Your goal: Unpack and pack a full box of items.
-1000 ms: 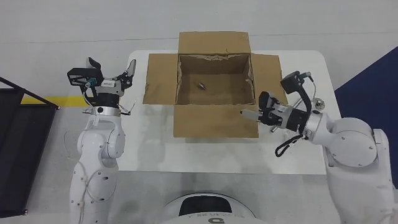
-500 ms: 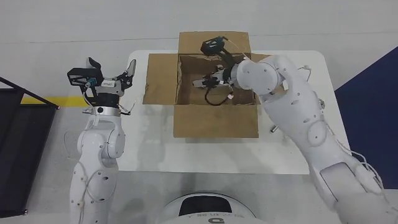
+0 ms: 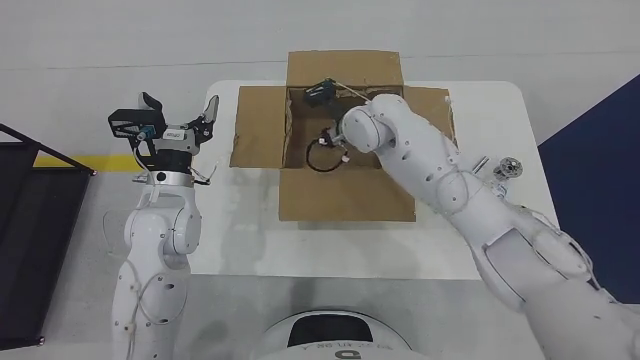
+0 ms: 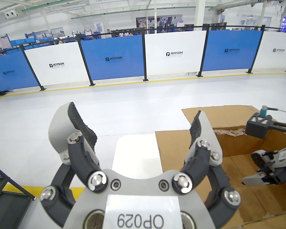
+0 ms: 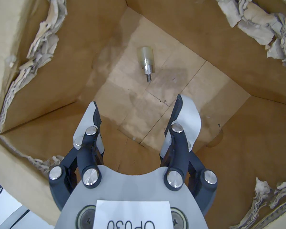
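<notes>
I am working over the white counter (image 3: 240,245), where the open cardboard box (image 3: 335,200) is sitting with its flaps spread. The right hand (image 5: 136,101) is hanging inside the box above its floor, fingers apart and gripping nothing. The left hand (image 4: 133,111), fingers also apart, is waiting beyond the box's left flap, well apart from the job. The small metal stud (image 5: 145,61) is lying flat on the box floor just ahead of the right fingertips, its long axis pointing roughly back at that hand, threaded end nearer. I am judging the right arm much the closer.
</notes>
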`<state>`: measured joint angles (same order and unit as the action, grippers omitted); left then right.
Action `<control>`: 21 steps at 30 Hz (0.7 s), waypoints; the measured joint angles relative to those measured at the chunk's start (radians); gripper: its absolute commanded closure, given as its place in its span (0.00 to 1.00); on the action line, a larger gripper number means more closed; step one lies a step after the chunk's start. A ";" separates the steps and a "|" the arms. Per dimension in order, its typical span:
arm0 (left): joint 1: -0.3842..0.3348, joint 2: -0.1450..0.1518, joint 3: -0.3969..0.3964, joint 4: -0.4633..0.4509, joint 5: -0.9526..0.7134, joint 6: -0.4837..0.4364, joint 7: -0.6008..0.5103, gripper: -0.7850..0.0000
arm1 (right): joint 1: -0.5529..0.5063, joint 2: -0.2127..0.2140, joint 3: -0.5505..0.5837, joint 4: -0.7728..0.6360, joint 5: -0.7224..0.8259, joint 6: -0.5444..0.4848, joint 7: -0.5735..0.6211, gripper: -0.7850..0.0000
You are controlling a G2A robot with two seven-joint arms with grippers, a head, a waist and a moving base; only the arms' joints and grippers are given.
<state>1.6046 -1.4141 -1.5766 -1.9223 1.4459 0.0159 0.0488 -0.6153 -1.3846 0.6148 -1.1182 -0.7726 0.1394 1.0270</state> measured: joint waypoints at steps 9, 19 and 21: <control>0.000 0.000 0.000 0.000 0.000 0.000 0.000 0.00 | 0.086 -0.103 -0.118 0.242 -0.014 -0.039 -0.071 0.51; 0.000 0.000 0.000 0.000 0.000 0.000 0.000 0.00 | 0.158 -0.231 -0.181 0.511 0.057 -0.162 -0.151 0.52; 0.000 0.000 0.000 0.000 0.000 0.000 0.000 0.00 | 0.166 -0.255 -0.190 0.566 0.062 -0.178 -0.172 0.52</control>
<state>1.6046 -1.4141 -1.5766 -1.9223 1.4459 0.0159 0.0488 -0.4488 -1.6398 0.4246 -0.5519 -0.7109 -0.0384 0.8554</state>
